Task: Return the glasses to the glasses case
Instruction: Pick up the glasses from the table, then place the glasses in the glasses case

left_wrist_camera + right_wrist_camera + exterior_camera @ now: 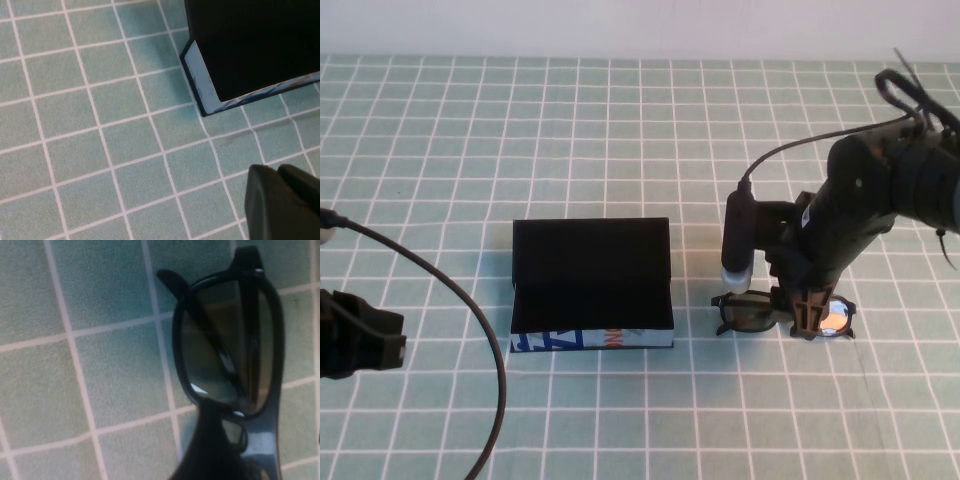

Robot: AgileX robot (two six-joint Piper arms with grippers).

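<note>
Left gripper [360, 345] parked | right gripper [810, 312] over glasses [760, 312] — open

Black glasses [760, 312] with dark lenses; black case [592, 283], light-blue front printed dark-blue and orange; green bench [620, 120], white grid.

Found left hand [280, 200] parked at the far left edge, well above the counter [620, 420], pointing inward toward the centre. Noted its two fingers [300, 197] pressed together with only a thin seam between them. Saw little of the left arm beyond the wrist block. Observed right arm [880, 190] reaching in from the upper right, bent at the elbow and angled steeply down. Located right hand [810, 312] right of centre, pointing down, at or just above the counter surface. Could not confirm contact from either view.
</note>
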